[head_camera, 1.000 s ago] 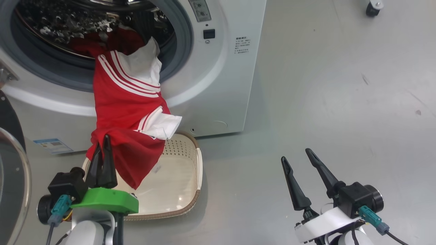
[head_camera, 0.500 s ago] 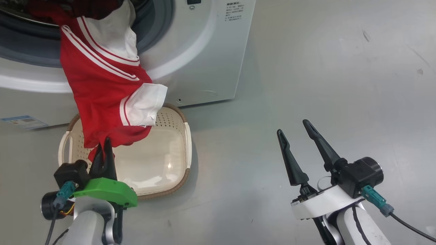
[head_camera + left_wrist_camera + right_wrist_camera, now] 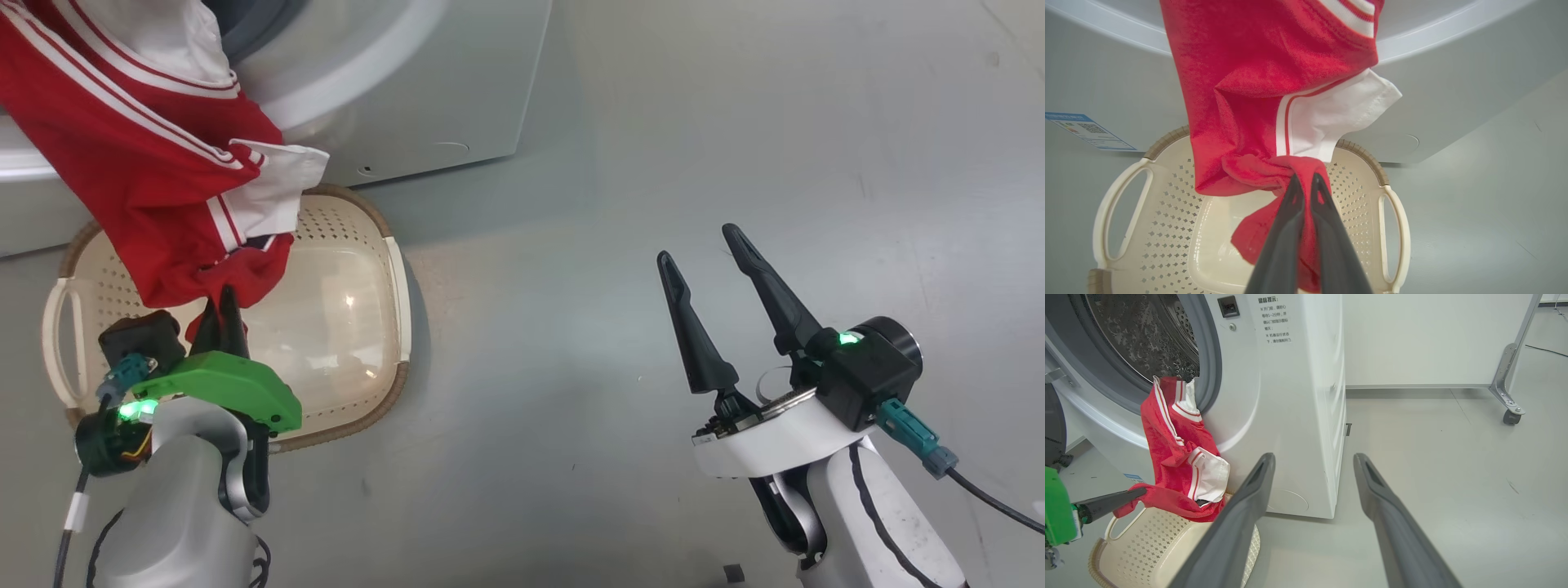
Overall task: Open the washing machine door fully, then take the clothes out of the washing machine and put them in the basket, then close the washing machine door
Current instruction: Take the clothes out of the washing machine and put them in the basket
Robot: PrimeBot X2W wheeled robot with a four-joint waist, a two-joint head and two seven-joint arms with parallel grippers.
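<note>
Grey smooth floor (image 3: 653, 122) spreads under the whole scene. At the left, the robot's left hand (image 3: 1305, 179), its two dark fingers pressed together, pinches a bunched lower fold of the bright red fabric garment with thin white stripes and white trim (image 3: 1241, 81). The garment hangs stretched from the drum opening of the big white front-loading washing machine (image 3: 441, 90), its upper end draped over the grey rubber ring (image 3: 1210, 367). Its lower end is over the small cream perforated plastic basket with a brown woven-look rim (image 3: 397, 278); whether it touches the basket's bottom cannot be told. At the right, the right hand (image 3: 698, 245) hovers over bare floor, fingers spread wide, holding nothing. The unloading step appears to be in hand. Next, the left hand probably needs to release the lower fold over the basket; the upper end still has to come free of the drum before the door is closed.
</note>
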